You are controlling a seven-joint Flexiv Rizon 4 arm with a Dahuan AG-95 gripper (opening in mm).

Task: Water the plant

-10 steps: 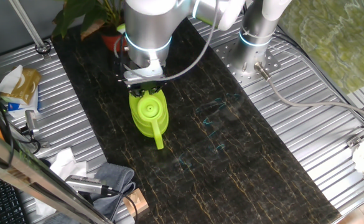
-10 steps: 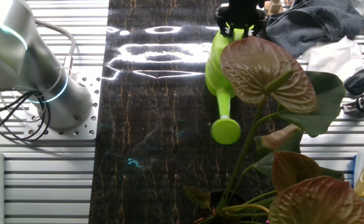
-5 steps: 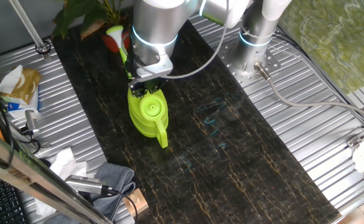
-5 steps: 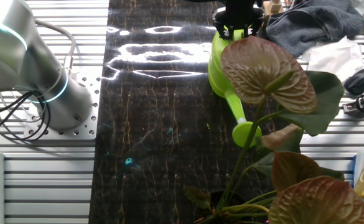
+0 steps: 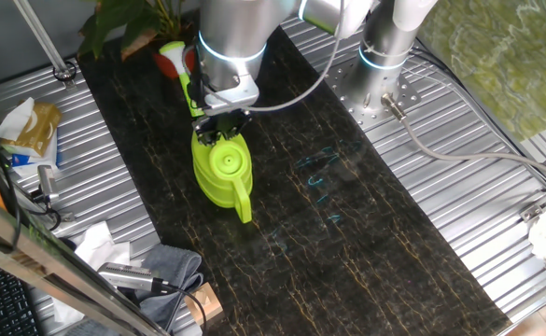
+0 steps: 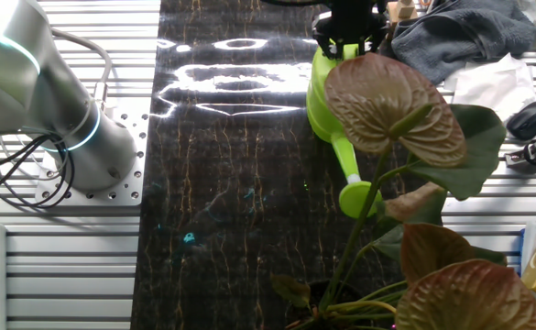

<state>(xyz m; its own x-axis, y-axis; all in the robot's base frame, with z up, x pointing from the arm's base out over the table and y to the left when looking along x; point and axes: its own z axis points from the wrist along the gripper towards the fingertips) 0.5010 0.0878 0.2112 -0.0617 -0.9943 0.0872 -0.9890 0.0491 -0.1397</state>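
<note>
The plant (image 6: 405, 137), in its small orange-red pot (image 5: 168, 62), stands at the far end of the dark desk (image 5: 347, 243) in one fixed view, just beyond the pincer (image 5: 222, 126). The pincer is closed on the top of a lime-green watering can (image 5: 221, 168), whose spout (image 6: 352, 174) reaches toward the plant, its round head among the stems below the broad reddish leaf. Whether the can holds water cannot be told

Table: my ribbed metal table (image 5: 459, 201) carries a dark marbled mat (image 5: 347, 233).
Light: glare on the mat's far end.
</note>
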